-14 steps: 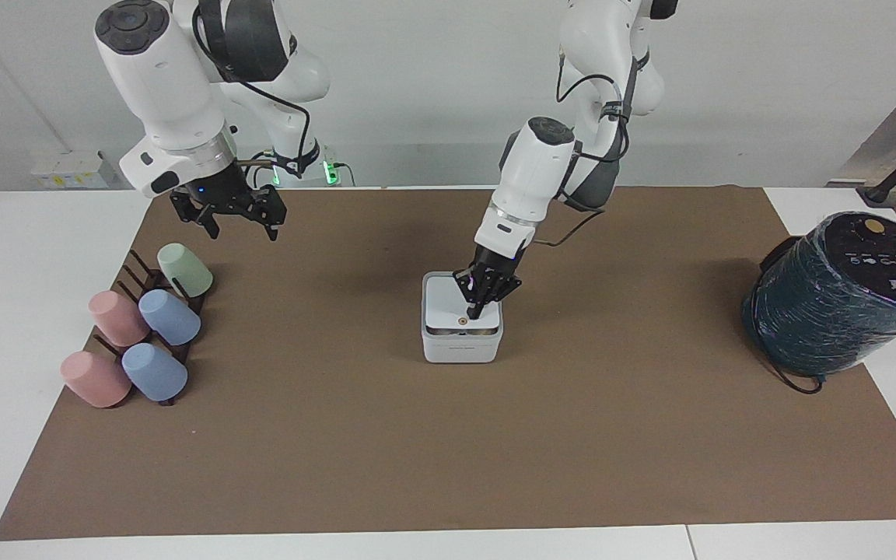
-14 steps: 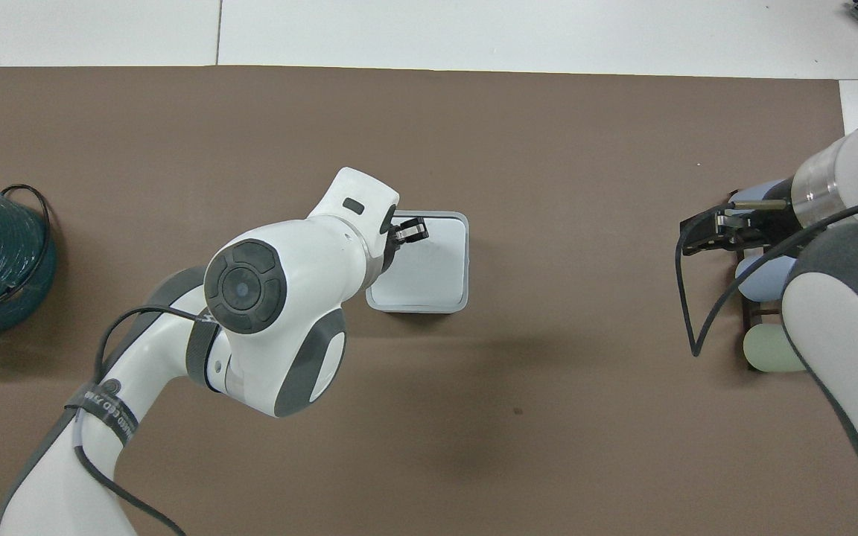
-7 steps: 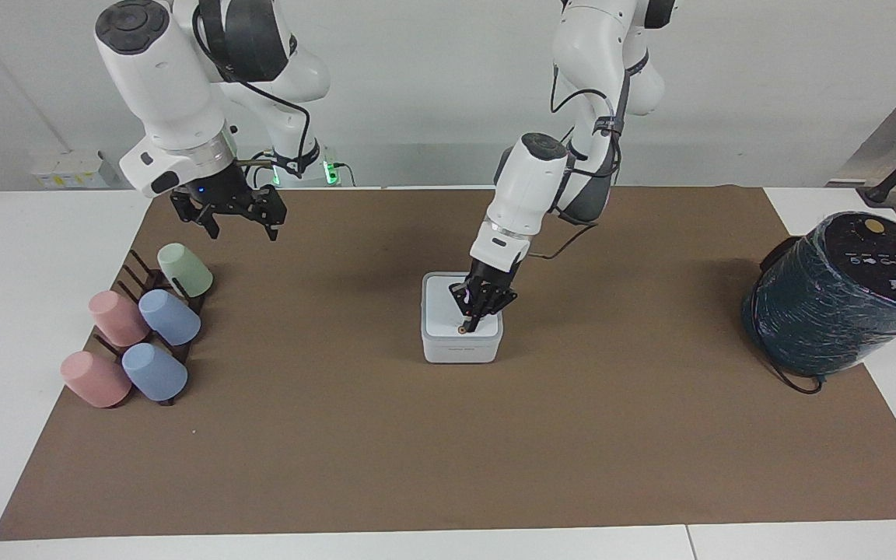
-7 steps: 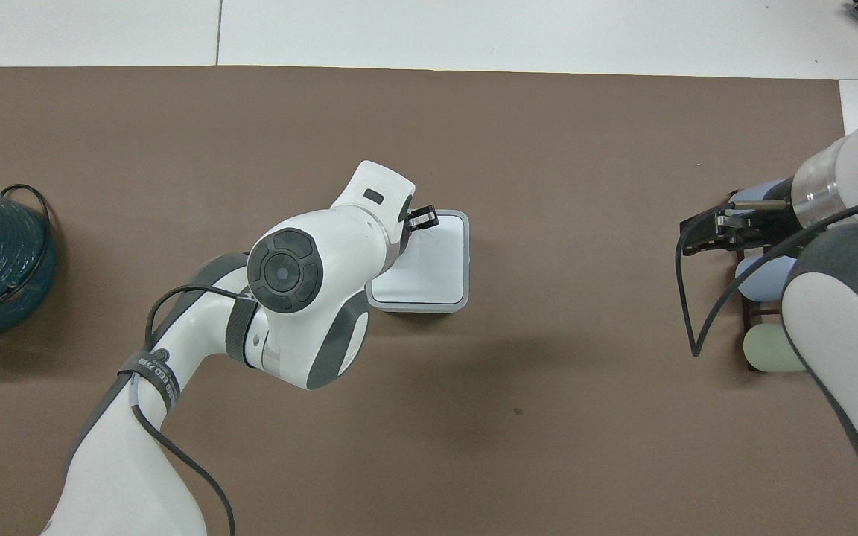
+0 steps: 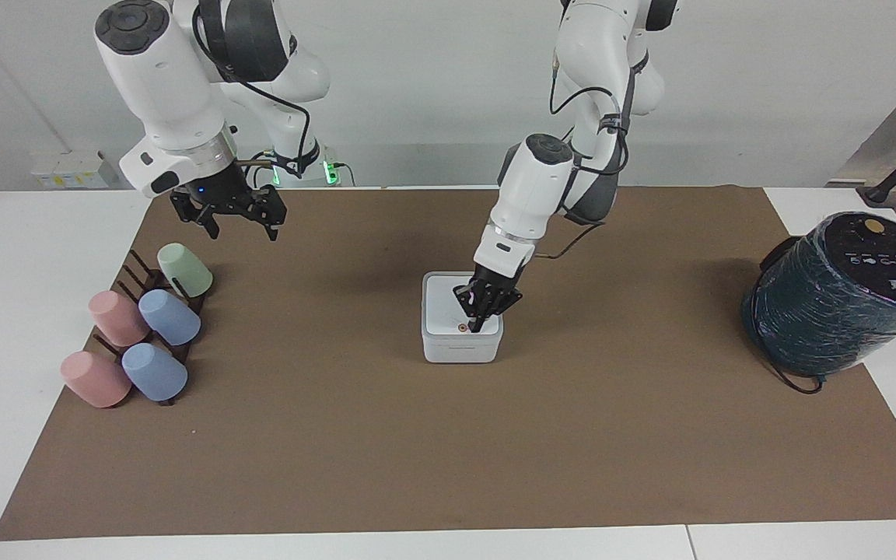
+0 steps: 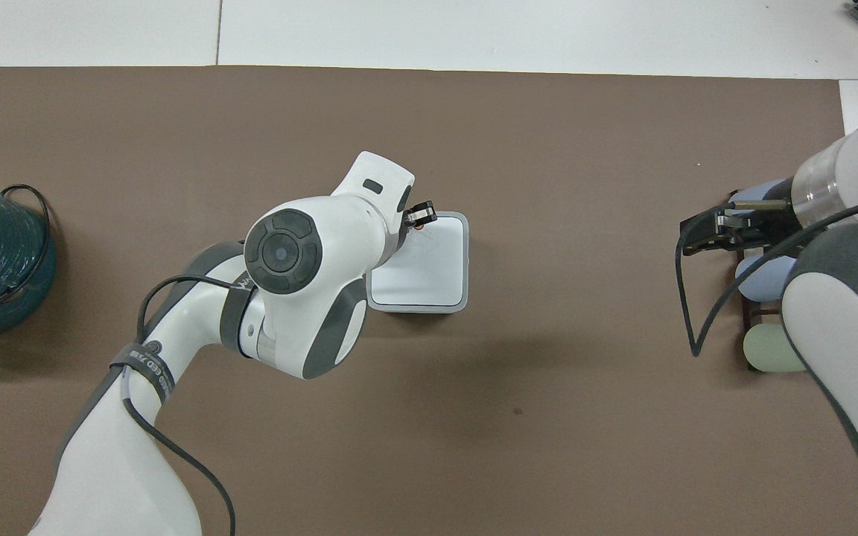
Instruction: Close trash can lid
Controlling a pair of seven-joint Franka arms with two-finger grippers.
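The small white trash can [image 5: 460, 351] stands mid-table on the brown mat. Its white lid [image 5: 445, 308] lies flat on top, and the brown dot [image 5: 461, 327] shows near the edge farther from the robots. My left gripper [image 5: 477, 326] points down with its fingers together, the tip on the lid right beside the dot. In the overhead view the left arm covers part of the trash can [image 6: 429, 304]; the lid [image 6: 433, 264] and the left gripper [image 6: 420, 216] show at its edge. My right gripper [image 5: 242, 229] waits open and empty in the air over the cup rack.
A dark rack with pink, blue and green cups [image 5: 169, 317] lies at the right arm's end. A large dark teal wrapped cylinder [image 5: 841, 299] with a black cable stands at the left arm's end. The brown mat [image 5: 448, 451] covers the table's middle.
The lid has gone from slightly raised, with a gap under its free edge, to flat on the trash can. My left gripper moved down with it toward the dot. The right arm has not moved.
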